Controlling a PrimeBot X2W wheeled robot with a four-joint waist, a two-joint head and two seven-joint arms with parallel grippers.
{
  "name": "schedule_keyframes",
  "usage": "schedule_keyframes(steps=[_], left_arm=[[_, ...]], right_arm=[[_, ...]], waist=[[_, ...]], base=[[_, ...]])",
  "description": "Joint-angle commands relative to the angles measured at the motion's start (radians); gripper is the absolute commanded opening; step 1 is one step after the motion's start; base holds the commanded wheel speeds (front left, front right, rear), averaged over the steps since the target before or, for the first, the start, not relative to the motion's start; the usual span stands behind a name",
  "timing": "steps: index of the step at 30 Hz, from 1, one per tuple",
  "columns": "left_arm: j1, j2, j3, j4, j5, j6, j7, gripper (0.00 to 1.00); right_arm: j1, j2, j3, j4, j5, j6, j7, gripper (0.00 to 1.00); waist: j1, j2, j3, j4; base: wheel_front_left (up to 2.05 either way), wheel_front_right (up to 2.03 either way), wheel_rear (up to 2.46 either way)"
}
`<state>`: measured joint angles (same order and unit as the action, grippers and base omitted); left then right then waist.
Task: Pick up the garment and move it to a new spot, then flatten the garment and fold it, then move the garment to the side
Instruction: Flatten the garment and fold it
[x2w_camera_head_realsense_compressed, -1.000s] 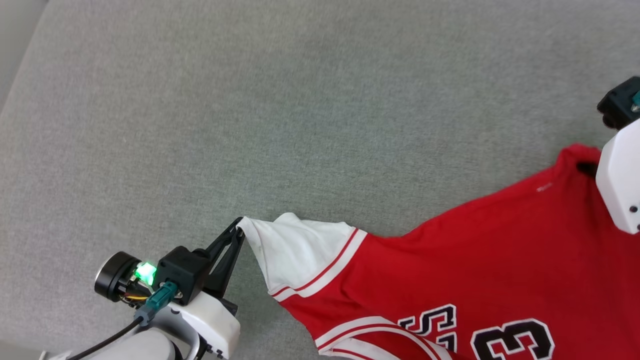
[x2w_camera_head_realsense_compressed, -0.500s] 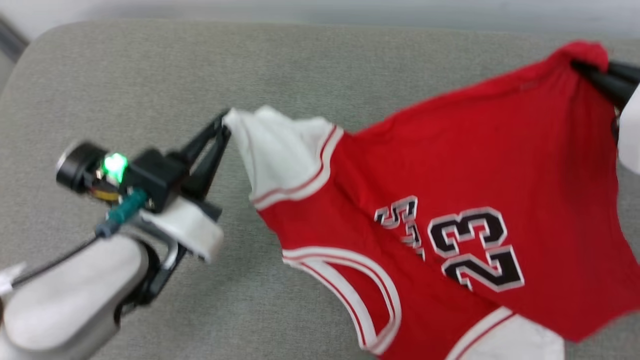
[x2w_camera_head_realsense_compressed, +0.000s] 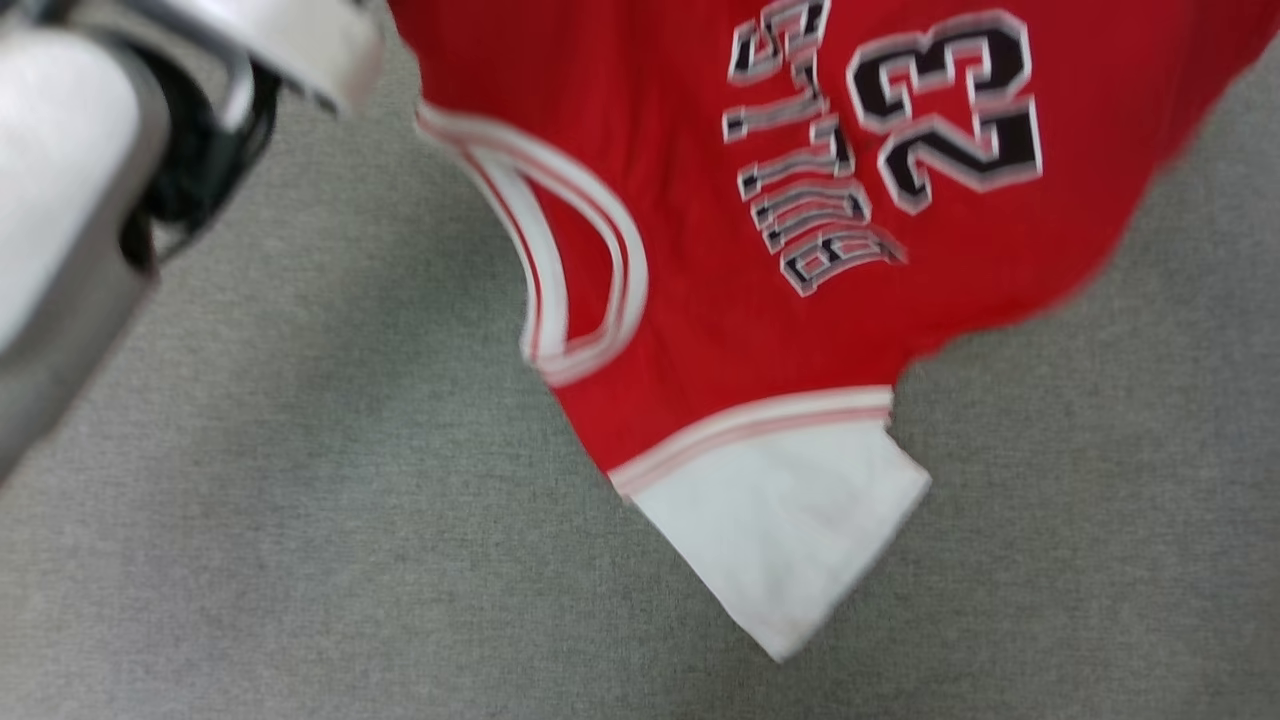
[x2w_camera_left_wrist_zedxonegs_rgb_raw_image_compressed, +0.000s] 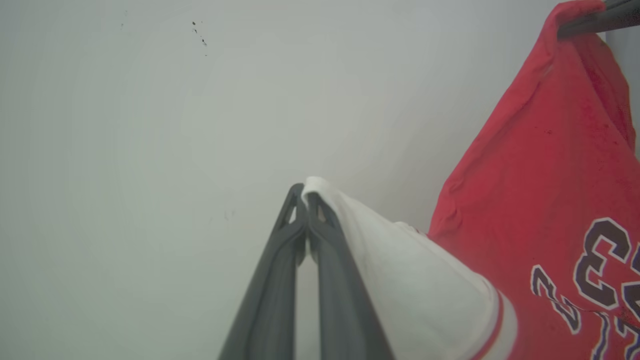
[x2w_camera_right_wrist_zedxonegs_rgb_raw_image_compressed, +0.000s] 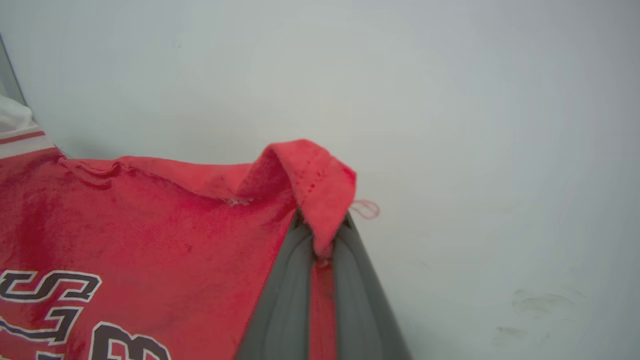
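Fingers of the left hand (x2w_camera_left_wrist_zedxonegs_rgb_raw_image_compressed: 305, 192), at the bottom centre of the left wrist view, are pinched together on the tip of a white sleeve (x2w_camera_left_wrist_zedxonegs_rgb_raw_image_compressed: 400, 270) of the garment (x2w_camera_left_wrist_zedxonegs_rgb_raw_image_compressed: 550, 200). At the bottom centre of its own wrist view, the right hand (x2w_camera_right_wrist_zedxonegs_rgb_raw_image_compressed: 320, 235) is clamped on a folded red hem corner (x2w_camera_right_wrist_zedxonegs_rgb_raw_image_compressed: 310, 175). In the head view the red jersey fills the upper centre and right, its "23" sideways. Its other white sleeve (x2w_camera_head_realsense_compressed: 790, 530) hangs toward lower centre over the grey fabric surface (x2w_camera_head_realsense_compressed: 300, 520). A pale forearm (x2w_camera_head_realsense_compressed: 60, 180) blurs at the upper left.
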<state>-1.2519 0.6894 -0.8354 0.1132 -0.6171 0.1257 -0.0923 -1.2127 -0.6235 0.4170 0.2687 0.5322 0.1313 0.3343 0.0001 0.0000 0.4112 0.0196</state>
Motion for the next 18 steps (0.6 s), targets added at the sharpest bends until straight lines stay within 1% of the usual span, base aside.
schedule_keyframes(steps=[1, 5, 11, 15, 18], left_arm=[[-0.043, -0.008, 0.006, 0.015, 0.012, -0.008, 0.002, 0.0], [-0.23, -0.065, 0.042, 0.111, 0.027, -0.05, -0.002, 0.0], [-0.49, -0.141, 0.088, 0.253, 0.044, -0.1, -0.028, 0.0], [-0.635, -0.179, 0.104, 0.336, 0.061, -0.13, -0.047, 0.0], [-0.722, -0.198, 0.111, 0.403, 0.065, -0.16, -0.054, 0.0]], right_arm=[[-0.038, 0.011, -0.005, 0.01, -0.013, -0.001, -0.001, 0.0], [-0.195, 0.034, -0.019, 0.06, -0.078, -0.001, -0.001, 0.0], [-0.433, 0.044, 0.004, 0.133, -0.163, -0.001, -0.02, 0.0], [-0.579, 0.056, 0.038, 0.197, -0.186, -0.001, -0.039, 0.0], [-0.661, 0.071, 0.056, 0.252, -0.179, -0.001, -0.06, 0.0]], waist=[[-0.0001, 0.0, 0.038, -0.005], [-0.0001, 0.0, 0.093, -0.006], [-0.0001, 0.0, 0.158, -0.004], [-0.0001, 0.0, 0.198, -0.002], [-0.0001, 0.0, 0.225, 0.001]], base=[[0.0, 0.0, 0.0], [0.0, 0.0, 0.0], [0.0, 0.0, 0.0], [0.0, 0.0, 0.0], [0.0, 0.0, 0.0]])
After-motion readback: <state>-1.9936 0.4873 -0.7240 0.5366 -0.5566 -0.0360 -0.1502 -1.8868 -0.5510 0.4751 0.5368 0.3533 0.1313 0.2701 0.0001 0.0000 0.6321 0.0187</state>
